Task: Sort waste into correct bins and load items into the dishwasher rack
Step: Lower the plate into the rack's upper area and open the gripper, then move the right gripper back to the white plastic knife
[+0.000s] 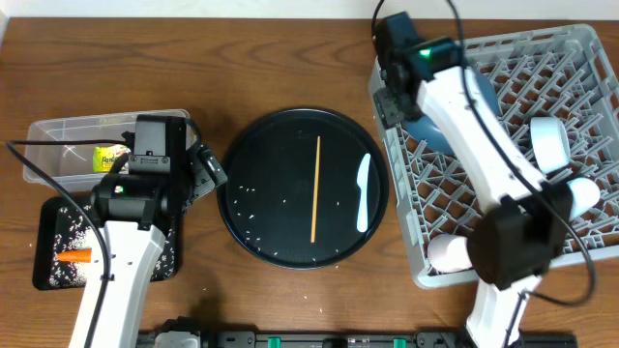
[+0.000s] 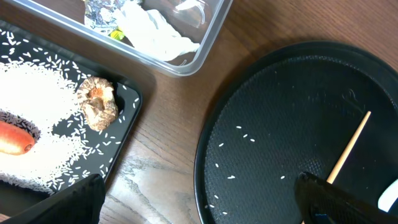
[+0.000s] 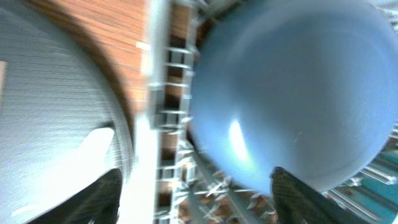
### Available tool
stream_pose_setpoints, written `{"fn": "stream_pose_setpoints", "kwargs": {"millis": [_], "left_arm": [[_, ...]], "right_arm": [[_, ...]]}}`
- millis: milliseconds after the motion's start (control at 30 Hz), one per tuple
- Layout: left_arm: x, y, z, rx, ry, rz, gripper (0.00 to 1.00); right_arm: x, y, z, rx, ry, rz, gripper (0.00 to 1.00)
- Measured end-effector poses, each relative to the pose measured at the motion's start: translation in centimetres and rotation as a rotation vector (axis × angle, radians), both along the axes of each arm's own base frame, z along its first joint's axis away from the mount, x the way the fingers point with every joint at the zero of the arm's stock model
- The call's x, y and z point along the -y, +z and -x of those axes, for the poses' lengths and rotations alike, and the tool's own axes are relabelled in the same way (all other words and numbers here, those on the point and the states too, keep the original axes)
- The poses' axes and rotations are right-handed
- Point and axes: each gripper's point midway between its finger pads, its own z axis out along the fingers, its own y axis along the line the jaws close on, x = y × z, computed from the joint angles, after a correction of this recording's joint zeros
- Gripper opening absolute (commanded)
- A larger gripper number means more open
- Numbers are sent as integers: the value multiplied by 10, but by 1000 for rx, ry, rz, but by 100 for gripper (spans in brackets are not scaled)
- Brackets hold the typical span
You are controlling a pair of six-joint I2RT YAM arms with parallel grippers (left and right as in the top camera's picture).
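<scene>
Beyond the dark left fingers (image 2: 74,202) lies a black tray (image 2: 127,134) speckled with white rice (image 2: 37,93), an orange carrot (image 2: 12,138) and a brown dried mushroom. Ahead of the right fingers (image 3: 305,199), a blue plate (image 3: 292,93) stands against the light-grey lattice rack (image 3: 165,118).

Glossy blue plate (image 3: 292,93), grey plastic lattice rack (image 1: 580,58), wood-grain table (image 1: 242,58), matt black tray (image 1: 280,145)

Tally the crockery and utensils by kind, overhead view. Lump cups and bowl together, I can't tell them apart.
Blue plate: 1
Pale cups or bowl, all in the rack: 3
Chopstick: 1
Pale-blue flat utensil: 1
Total: 6
</scene>
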Motion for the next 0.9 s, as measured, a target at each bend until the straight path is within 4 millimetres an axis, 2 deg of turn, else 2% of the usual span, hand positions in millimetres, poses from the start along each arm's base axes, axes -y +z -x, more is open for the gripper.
{"fn": "stream_pose_setpoints", "kwargs": {"millis": [100, 200, 300, 400, 533, 633, 700, 800, 900], "left_arm": [[0, 0, 0, 0, 0, 0, 98], [0, 0, 0, 0, 0, 0, 98], [0, 0, 0, -1, 0, 0, 98], [0, 0, 0, 0, 0, 0, 98], [0, 0, 0, 0, 0, 0, 98], [0, 0, 0, 0, 0, 0, 98], [0, 0, 0, 0, 0, 0, 98], [0, 0, 0, 0, 0, 0, 98], [0, 0, 0, 0, 0, 0, 98]], "right_arm": [[-16, 35, 14, 32, 24, -157, 61], [-33, 65, 39, 19, 47, -313, 44], [-48, 79, 63, -30, 64, -411, 40], [-66, 79, 80, -84, 73, -458, 39], [-94, 66, 96, -130, 42, -464, 40], [-113, 44, 110, -152, -13, -415, 41], [-127, 20, 121, -164, -52, -366, 42], [-134, -5, 131, -169, -96, -306, 40], [-125, -32, 140, -157, -156, -217, 34]]}}
